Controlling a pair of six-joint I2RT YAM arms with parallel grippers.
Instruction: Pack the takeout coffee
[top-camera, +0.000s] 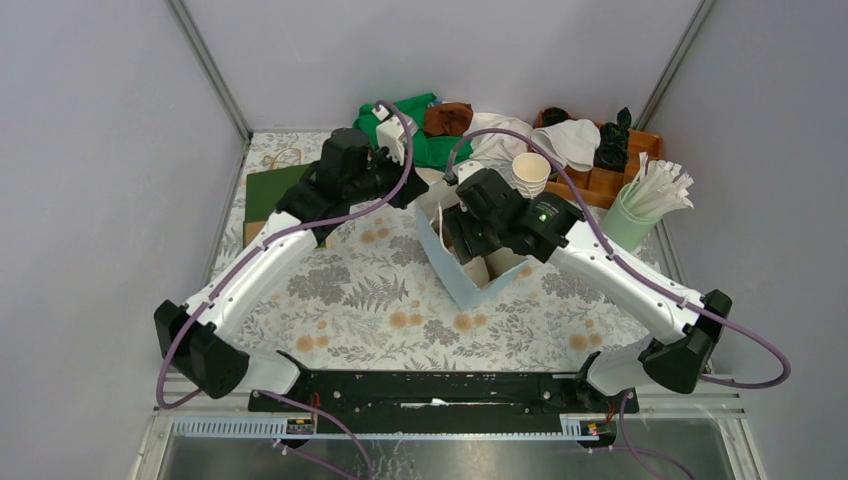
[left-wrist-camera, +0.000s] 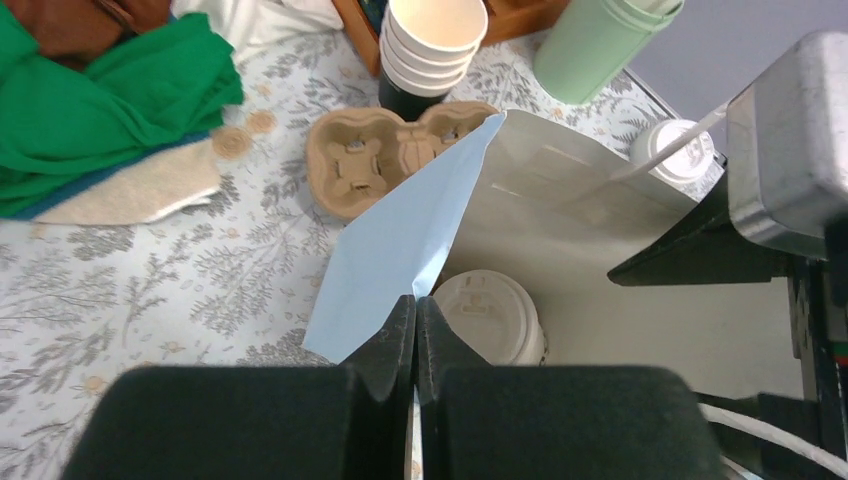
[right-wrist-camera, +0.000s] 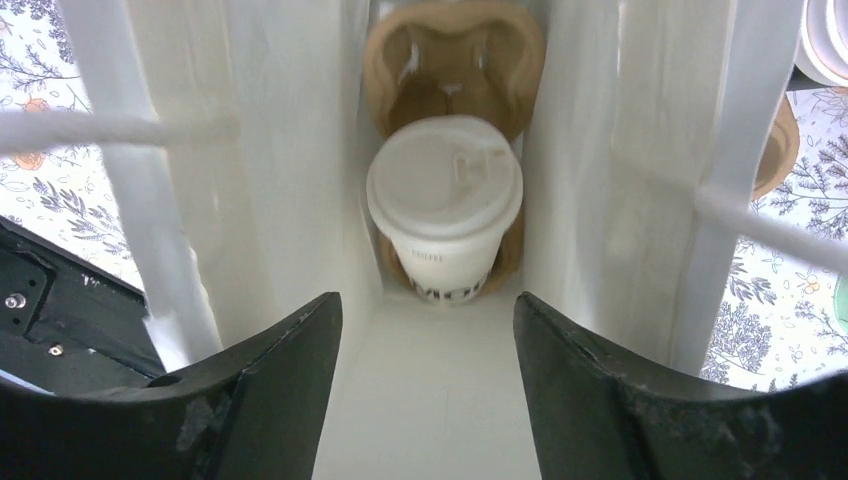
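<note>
The takeout coffee (right-wrist-camera: 445, 200), a pale cup with a white lid, stands upright in a brown pulp tray (right-wrist-camera: 455, 55) at the bottom of a light blue paper bag (left-wrist-camera: 400, 240). From the left wrist view its lid (left-wrist-camera: 490, 315) shows inside the bag. My left gripper (left-wrist-camera: 415, 305) is shut on the bag's far rim and holds it upright. My right gripper (right-wrist-camera: 428, 300) hangs inside the bag (right-wrist-camera: 290, 150) above and in front of the cup, open, with nothing between its fingers. In the top view both grippers meet at the bag (top-camera: 470, 280).
Behind the bag lie a second pulp tray (left-wrist-camera: 395, 150), a stack of lidless cups (left-wrist-camera: 435, 40), a green holder with straws (top-camera: 630, 225), another lidded cup (left-wrist-camera: 675, 150), a wooden box (top-camera: 600, 180) and green cloth (top-camera: 425, 140). The bag's handles cross the right wrist view.
</note>
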